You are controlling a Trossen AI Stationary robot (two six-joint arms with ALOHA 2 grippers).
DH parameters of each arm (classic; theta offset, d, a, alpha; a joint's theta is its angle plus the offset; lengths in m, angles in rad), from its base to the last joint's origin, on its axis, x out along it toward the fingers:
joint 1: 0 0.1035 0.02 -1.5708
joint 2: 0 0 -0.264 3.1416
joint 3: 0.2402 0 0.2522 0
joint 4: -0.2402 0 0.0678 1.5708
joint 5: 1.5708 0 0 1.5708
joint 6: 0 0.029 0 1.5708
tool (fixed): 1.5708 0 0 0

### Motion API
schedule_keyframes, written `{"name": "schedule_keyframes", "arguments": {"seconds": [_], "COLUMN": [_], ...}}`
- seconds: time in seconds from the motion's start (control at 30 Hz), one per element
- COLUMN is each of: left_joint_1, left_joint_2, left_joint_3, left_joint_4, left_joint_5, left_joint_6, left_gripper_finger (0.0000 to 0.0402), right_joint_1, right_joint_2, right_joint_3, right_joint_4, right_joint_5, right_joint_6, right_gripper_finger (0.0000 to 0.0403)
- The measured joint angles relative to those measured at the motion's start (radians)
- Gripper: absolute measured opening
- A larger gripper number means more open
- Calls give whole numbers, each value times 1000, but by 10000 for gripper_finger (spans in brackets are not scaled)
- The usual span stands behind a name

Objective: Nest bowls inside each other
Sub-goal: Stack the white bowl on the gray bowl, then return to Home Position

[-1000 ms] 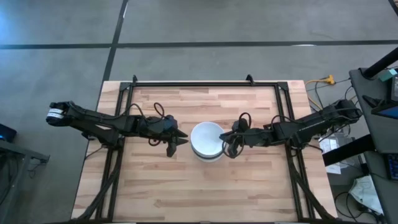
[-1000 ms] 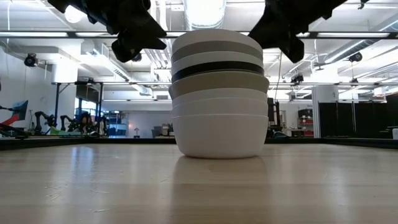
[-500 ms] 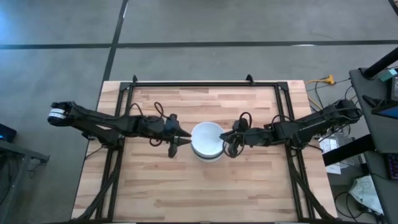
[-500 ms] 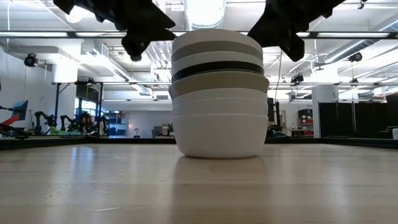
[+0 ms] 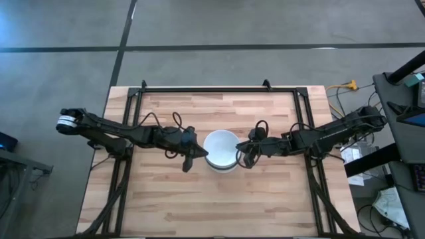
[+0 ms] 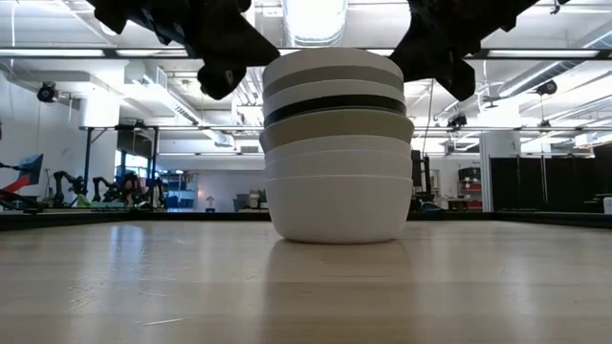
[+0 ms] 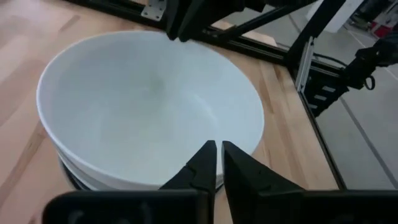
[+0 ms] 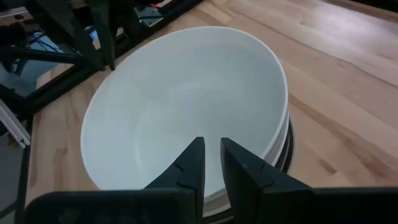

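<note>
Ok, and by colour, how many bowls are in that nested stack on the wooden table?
white round smooth bowls: 5
grey round smooth bowls: 2
black round smooth bowl: 1
Total: 8, counted from the rims in the low view.

- Left arm: reaches in low from the table's left edge toward the centre, wrist angled slightly downward.
- Left gripper (image 5: 199, 153): fingertips nearly together, only a thin slit between them in its wrist view (image 7: 216, 152); raised off the tabletop in the low view (image 6: 222, 76).
- Right arm: extends from the right edge toward the centre.
- Right gripper (image 5: 240, 154): fingers narrowly parted (image 8: 210, 149), likewise held above the tabletop (image 6: 449, 72).
</note>
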Motion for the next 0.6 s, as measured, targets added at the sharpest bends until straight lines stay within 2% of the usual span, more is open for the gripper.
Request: {"name": "schedule_keyframes", "arguments": {"seconds": [0.27, 0.47, 0.53, 0.6], "left_joint_1": [0, -1, -1, -1], "left_joint_2": [-18, -129, -177, -220], "left_joint_3": [0, 1, 1, 1], "left_joint_4": [-6, -4, 0, 30], "left_joint_5": [0, -1, -1, -1], "left_joint_6": [-2, -51, -53, -53], "left_gripper_finger": [13, 13, 13, 13], "right_joint_1": [0, 10, 18, 20], "right_joint_2": [-8, -68, -87, -95], "right_joint_3": [6, 62, 64, 57], "right_joint_4": [-2, 23, 100, 251], "right_joint_5": [-11, -72, -96, -137], "right_joint_6": [-9, -86, -105, -110], "right_gripper_finger": [47, 47, 47, 48]}}
